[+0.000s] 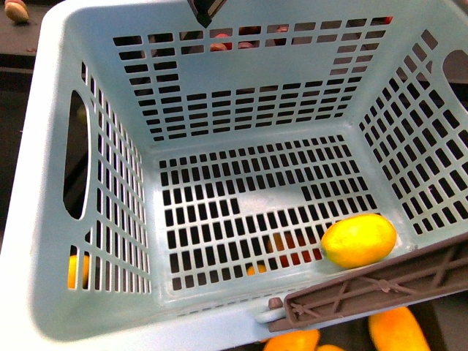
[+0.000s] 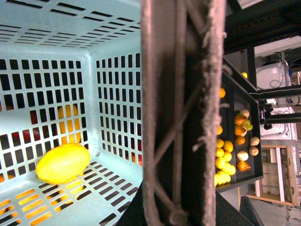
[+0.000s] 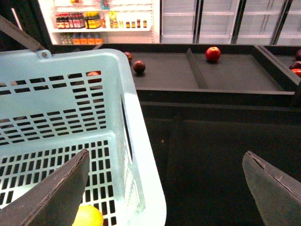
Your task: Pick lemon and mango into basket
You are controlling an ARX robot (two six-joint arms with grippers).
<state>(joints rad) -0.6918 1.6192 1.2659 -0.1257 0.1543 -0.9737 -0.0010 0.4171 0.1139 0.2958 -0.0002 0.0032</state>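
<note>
The light turquoise basket (image 1: 66, 241) fills the front view, tilted toward me. A plump yellow fruit, the lemon (image 1: 358, 240), lies on its slotted floor in the near right corner, and it also shows in the left wrist view as the lemon (image 2: 62, 163). A longer yellow-orange fruit that looks like the mango (image 1: 397, 330) lies outside, below the near rim. My left gripper (image 2: 181, 209) is shut on the basket's brown-grey handle (image 2: 181, 103). My right gripper (image 3: 164, 188) is open above the basket's side rim (image 3: 141, 141) and holds nothing.
More orange fruit (image 1: 292, 341) lies under the basket's near edge. In the right wrist view, dark shelf bins beyond the basket hold a red apple (image 3: 213, 53). A black display tray (image 2: 259, 141) with several yellow and orange fruits is in the left wrist view.
</note>
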